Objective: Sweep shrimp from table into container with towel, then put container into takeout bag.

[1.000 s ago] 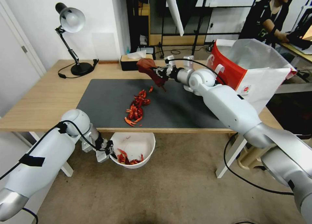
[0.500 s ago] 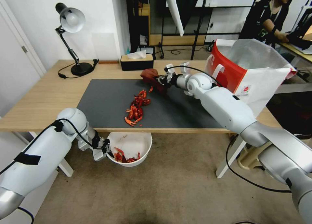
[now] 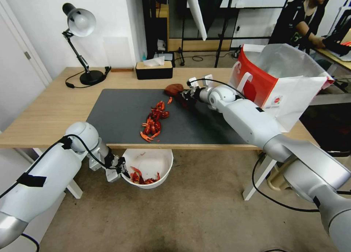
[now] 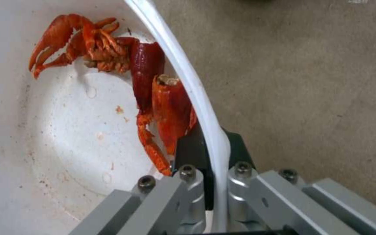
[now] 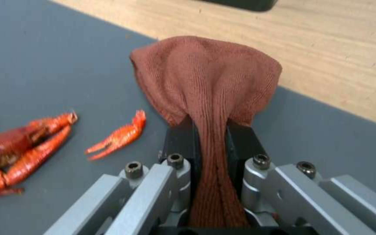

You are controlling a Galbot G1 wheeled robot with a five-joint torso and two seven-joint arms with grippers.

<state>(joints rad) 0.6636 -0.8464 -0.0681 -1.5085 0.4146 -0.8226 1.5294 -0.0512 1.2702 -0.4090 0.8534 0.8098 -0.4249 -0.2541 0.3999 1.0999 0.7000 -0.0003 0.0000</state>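
Observation:
Red-orange shrimp (image 3: 153, 121) lie in a loose line on the dark grey mat of the table (image 3: 47, 109); more shrimp (image 4: 153, 85) sit in the white container (image 3: 161, 160). My left gripper (image 3: 122, 169) is shut on the container's rim (image 4: 205, 117), holding it below the table's front edge. My right gripper (image 3: 184, 94) is shut on the rust-red towel (image 5: 205, 81), whose bunched end (image 3: 174, 89) rests on the mat at the far end of the shrimp line, next to a loose claw (image 5: 118, 137). The takeout bag (image 3: 278, 80) stands open at the table's right end.
A black desk lamp (image 3: 82, 43) stands at the table's far left and a black tissue box (image 3: 154, 70) sits at the far edge. A white table leg (image 3: 260, 175) and a cable (image 3: 278, 200) are on the carpet to the right of the container.
My right gripper has lowered the towel from above the table down onto the mat behind the shrimp. The left gripper has shifted the container slightly under the table edge.

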